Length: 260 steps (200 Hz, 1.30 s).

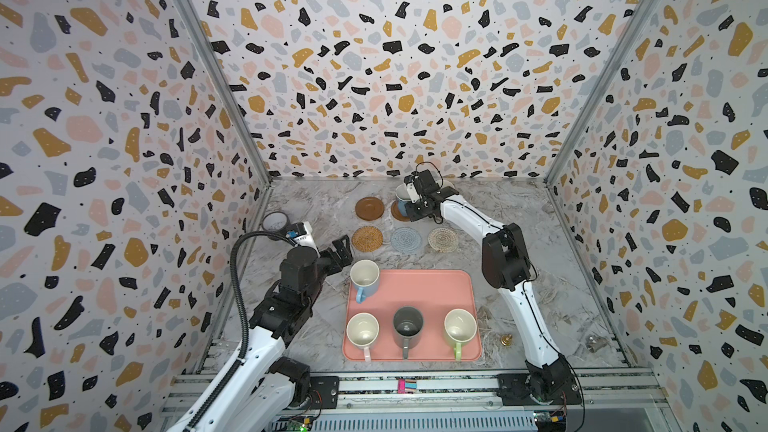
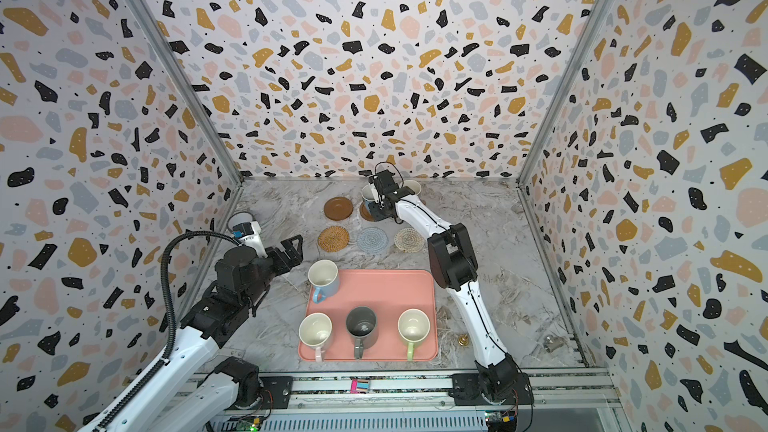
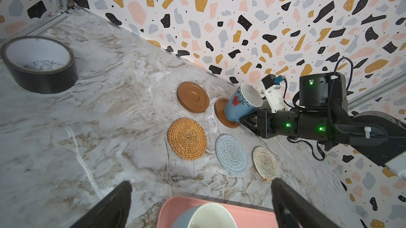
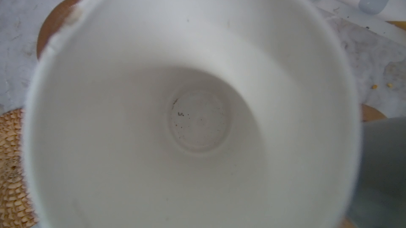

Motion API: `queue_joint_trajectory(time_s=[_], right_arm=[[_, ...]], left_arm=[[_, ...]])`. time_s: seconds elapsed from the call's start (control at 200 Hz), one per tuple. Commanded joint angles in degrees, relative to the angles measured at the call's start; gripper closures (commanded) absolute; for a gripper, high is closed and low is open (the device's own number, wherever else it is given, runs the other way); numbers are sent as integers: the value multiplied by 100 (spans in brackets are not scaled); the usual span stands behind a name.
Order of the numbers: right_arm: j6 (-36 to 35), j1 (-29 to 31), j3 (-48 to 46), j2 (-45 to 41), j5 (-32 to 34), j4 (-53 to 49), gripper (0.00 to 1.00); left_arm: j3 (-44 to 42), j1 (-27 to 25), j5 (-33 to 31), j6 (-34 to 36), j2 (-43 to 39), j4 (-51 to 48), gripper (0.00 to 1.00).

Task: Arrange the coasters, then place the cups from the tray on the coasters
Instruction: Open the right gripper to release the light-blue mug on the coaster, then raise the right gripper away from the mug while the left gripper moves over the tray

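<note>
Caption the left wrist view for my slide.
Right gripper holds a blue floral mug on a wooden coaster, beside a bare wooden coaster.

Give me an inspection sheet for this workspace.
Surface: marbled table.
Job's things: tray holds light-blue mug, pink mug, grey mug, green mug; flowered mug tilted over wooden coaster; beige mug half hidden; wooden disc, rattan coaster, blue coaster, cream coaster bare.
Clutter: tape roll, brass piece, metal piece.
Grippers: left gripper open near light-blue mug; right gripper shut on flowered mug.
Cables: black hose on left arm; wire loop at right wrist.
Surroundings: terrazzo walls, front rail.
</note>
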Motion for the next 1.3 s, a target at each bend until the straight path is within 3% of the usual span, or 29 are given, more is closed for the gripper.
queue_joint_trajectory(time_s=[0.0,0.526,1.006,1.297], right_arm=[[67,-35,196,-18,-23,103,68],[129,-48,191,-25,-89,133,67],[97,-2,-339,-722,-114,207,45],[48,77,-979,-1537,-79,239,40]], left_arm=[[-1,-28,-44,-9,-51,32,1],[29,-27,1,-18,-13,59,1],[66,-26,-72,47,-79,25,1],[171,-26,-149,123,-45,-41,1]])
